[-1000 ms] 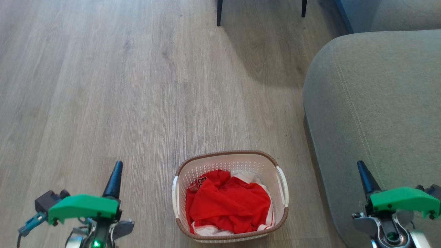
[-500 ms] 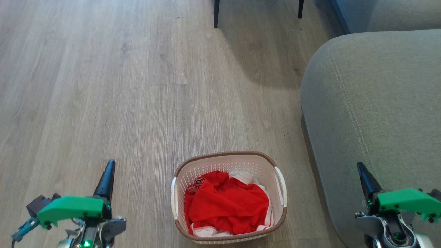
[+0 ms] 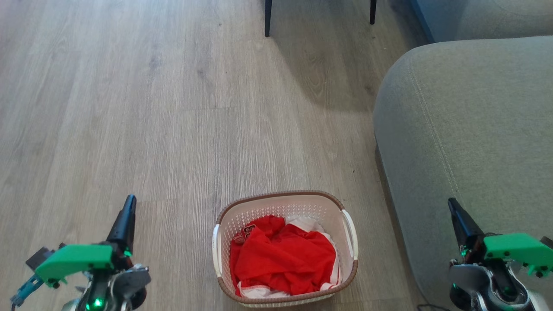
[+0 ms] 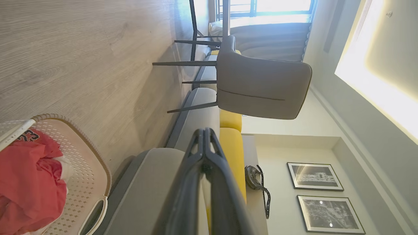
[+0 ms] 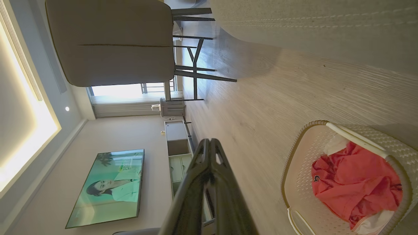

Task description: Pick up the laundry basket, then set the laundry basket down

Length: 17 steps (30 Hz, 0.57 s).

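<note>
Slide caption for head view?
Laundry basket of red clothes on wood floor between shut left tool and right tool, beside sofa.

The laundry basket [image 3: 281, 207] is white with perforated walls and a brown woven-look rim; the clothes [image 3: 283, 255] in it are red with white trim. The floor [image 3: 129, 108] is grey-brown wood grain. Beside the right end effector [image 3: 452, 203] the sofa [image 3: 466, 129] is grey-green with pale stitching. The left end effector [image 3: 129, 199] and the right one are dark, each with a green cover [image 3: 73, 259].

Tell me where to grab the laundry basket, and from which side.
Probably the white side handles: left gripper on the left handle, right gripper on the right handle, each from outside. The laundry basket sits upright between them, handles facing outward.
</note>
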{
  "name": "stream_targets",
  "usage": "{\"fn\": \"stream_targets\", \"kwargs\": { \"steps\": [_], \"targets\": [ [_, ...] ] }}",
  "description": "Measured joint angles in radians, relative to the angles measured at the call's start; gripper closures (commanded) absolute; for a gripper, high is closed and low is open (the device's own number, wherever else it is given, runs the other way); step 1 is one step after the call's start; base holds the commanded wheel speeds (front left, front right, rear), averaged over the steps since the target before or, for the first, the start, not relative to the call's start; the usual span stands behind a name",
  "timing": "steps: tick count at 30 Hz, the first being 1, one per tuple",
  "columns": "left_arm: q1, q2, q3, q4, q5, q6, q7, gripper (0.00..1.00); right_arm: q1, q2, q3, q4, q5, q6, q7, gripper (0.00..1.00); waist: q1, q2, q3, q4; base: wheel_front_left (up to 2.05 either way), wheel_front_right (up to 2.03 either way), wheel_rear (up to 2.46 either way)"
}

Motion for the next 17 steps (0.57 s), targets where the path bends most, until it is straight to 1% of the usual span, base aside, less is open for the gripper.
{"fn": "stream_targets", "kwargs": {
  "steps": [4, 17],
  "targets": [
    [0.0, 0.0, 0.019, 0.003, -0.037, -0.009, 0.012, 1.0, -0.001, 0.0, -0.005, 0.002, 0.036, 0.0, 0.008, 1.0, 0.0, 0.0, -0.001, -0.002, 0.0, 0.0, 0.0],
    [-0.001, -0.002, 0.023, 0.003, -0.039, -0.009, 0.013, 1.0, -0.001, 0.0, -0.008, 0.002, 0.035, 0.0, 0.014, 1.0, 0.0, 0.0, -0.001, -0.002, 0.0, 0.0, 0.0]
  ]
}}
